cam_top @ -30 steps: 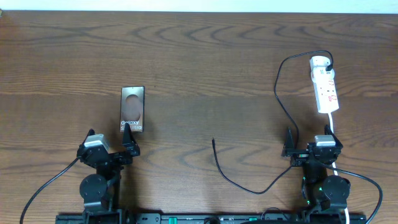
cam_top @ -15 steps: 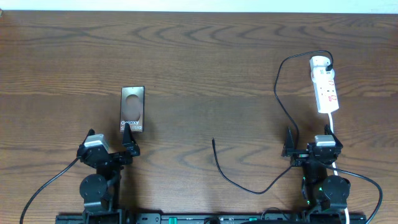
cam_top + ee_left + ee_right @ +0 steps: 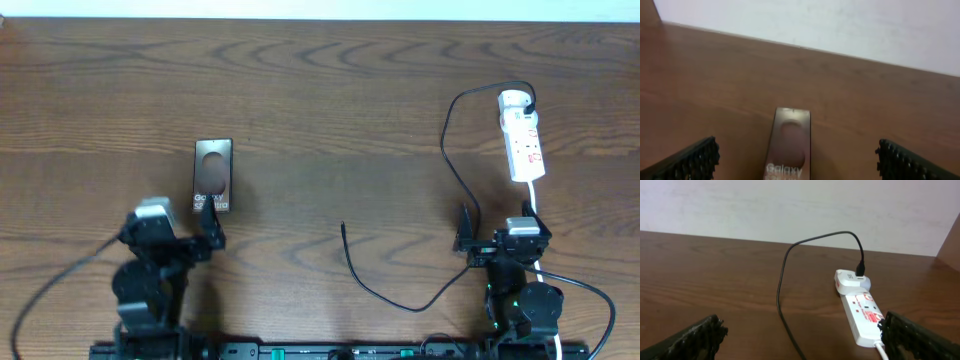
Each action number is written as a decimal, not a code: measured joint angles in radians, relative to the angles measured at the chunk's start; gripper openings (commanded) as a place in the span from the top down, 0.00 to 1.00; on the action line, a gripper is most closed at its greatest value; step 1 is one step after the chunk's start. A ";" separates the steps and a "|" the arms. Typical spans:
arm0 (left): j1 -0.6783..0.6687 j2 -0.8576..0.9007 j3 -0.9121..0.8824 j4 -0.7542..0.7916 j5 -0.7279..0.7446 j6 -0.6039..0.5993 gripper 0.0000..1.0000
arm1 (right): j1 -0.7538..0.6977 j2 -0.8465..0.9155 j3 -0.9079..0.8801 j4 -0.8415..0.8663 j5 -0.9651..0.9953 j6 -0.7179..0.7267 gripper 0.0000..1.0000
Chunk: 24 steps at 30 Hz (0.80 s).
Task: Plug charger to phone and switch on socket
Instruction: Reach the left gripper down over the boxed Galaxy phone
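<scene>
Both jaws gape empty; only overhead shows the charger (image 3: 345, 245) tip, well apart from the phone (image 3: 212, 176)

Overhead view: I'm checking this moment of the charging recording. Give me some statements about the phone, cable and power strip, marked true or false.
1. The phone lies flat on the left half of the table. True.
2. The cable has its free tip in the phone. False: the tip lies loose mid-table, apart from the phone.
3. The cable's other end is plugged in at the far end of the power strip. True.
4. The right end effector grips the cable. False: its fingers stand wide apart, holding nothing.
</scene>
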 measured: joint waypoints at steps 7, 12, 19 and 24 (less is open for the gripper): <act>0.000 0.511 0.504 -0.307 0.004 0.017 0.00 | 0.000 -0.002 0.000 0.000 0.000 0.000 0.01; 0.000 0.785 0.746 -0.481 0.009 0.026 0.00 | 0.000 -0.001 0.000 0.000 0.000 0.000 0.01; 0.000 1.053 0.823 -0.517 0.016 0.027 0.00 | 0.000 -0.002 0.000 0.000 0.000 0.000 0.01; 0.000 1.114 0.823 -0.516 0.026 0.029 0.74 | 0.000 -0.002 0.000 0.000 0.000 0.000 0.01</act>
